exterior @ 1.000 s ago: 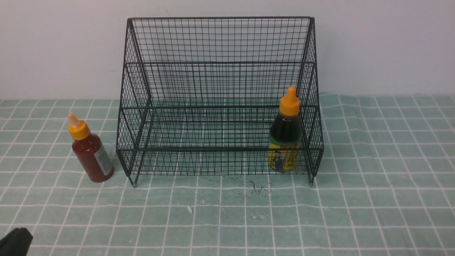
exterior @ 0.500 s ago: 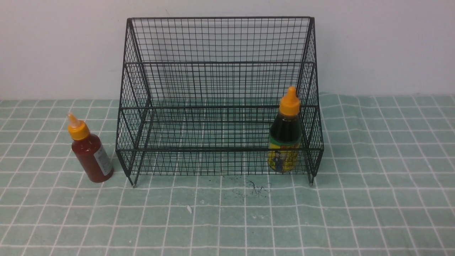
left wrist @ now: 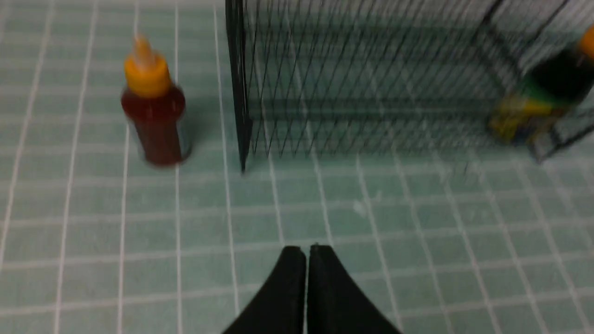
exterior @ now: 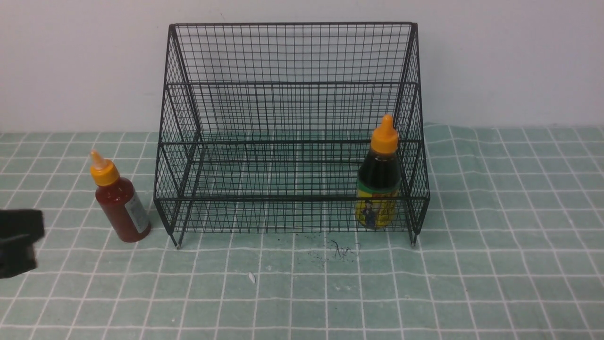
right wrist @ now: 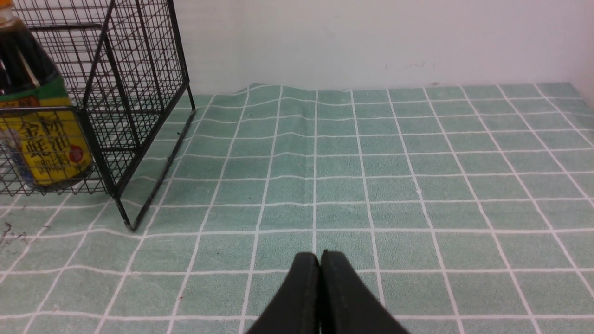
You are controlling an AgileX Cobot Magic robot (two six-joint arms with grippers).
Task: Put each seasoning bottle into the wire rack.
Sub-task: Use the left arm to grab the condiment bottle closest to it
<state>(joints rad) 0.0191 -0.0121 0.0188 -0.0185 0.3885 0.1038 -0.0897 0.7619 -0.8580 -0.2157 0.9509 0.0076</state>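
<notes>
Left gripper (left wrist: 307, 285), own wrist view: fingers closed together, holding nothing; red-sauce bottle (left wrist: 155, 111) stands on the cloth beside the rack, apart from the fingertips. Right wrist view: right gripper (right wrist: 320, 287) fully closed, empty; dark-sauce bottle inside the rack, near its side wall. Front view: black wire rack (exterior: 292, 199) on checked cloth (exterior: 302, 307); dark-sauce bottle (exterior: 379, 179) inside at right end, upright; red-sauce bottle outside, left of rack, upright. Dark arm part at left edge.
</notes>
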